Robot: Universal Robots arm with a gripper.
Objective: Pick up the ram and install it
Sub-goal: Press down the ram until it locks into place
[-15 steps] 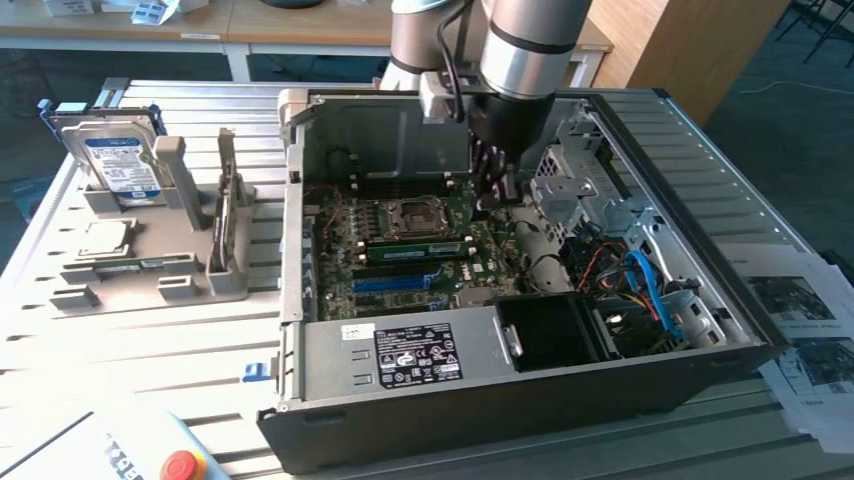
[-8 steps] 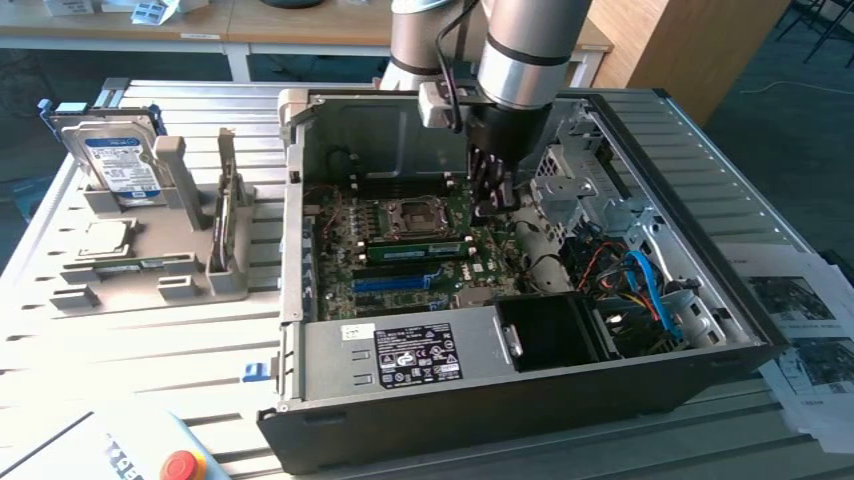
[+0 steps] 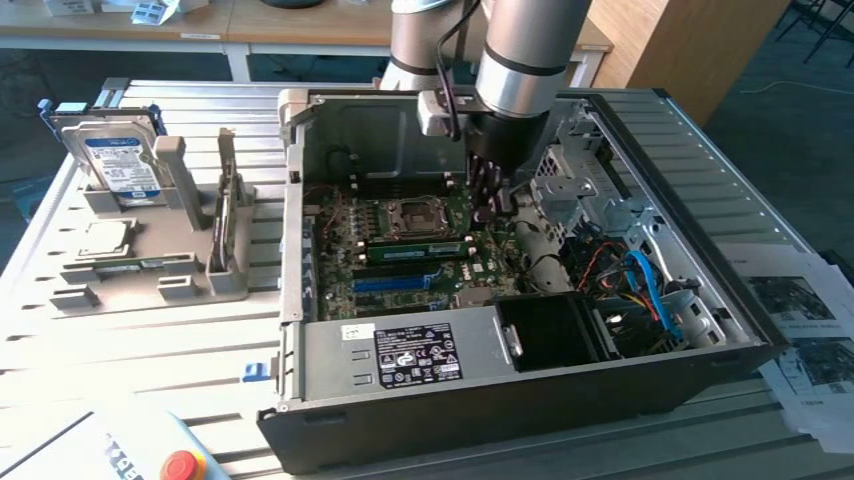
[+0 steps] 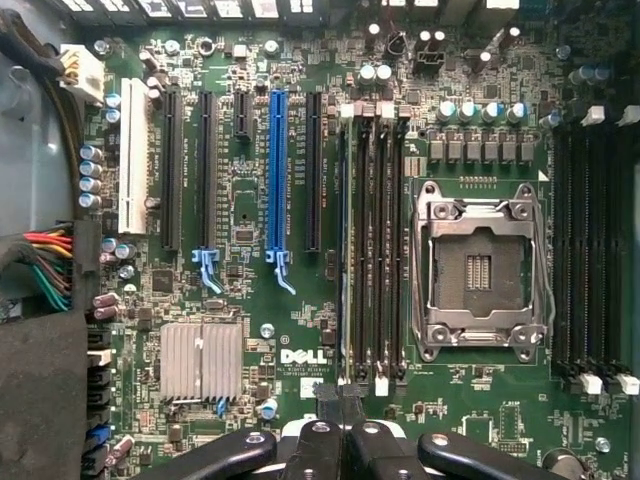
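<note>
Ram (image 3: 414, 250): long thin green stick, on edge in a memory slot of the motherboard (image 3: 350, 262), right beside the CPU socket (image 3: 404, 216). Pale patch on its face could be a label, can't read it. Parallel to the blue slot (image 3: 395, 283), which sits just beyond it, towards the power supply (image 3: 400, 357).

My gripper (image 3: 490, 203) is inside the open PC case (image 3: 534, 400), fingers pressed together with nothing between them. It hangs over the end of the memory slots nearest the exterior view's right. Can't tell if the tips touch the ram. In the wrist view the closed gripper (image 4: 342, 430) sits at the foot of the four black slots (image 4: 372, 240) next to the socket.

Surface: ribbed aluminium table (image 3: 160, 340). Case lies on its side, cover off. On the exterior view's left a grey fixture (image 3: 187, 255) holds a hard drive (image 3: 116, 162) upright. Printed sheets (image 3: 801, 315) lie on the right, a red stop button (image 3: 182, 466) at the near edge.

Room: wooden desks (image 3: 267, 25) behind, dark floor.
</note>
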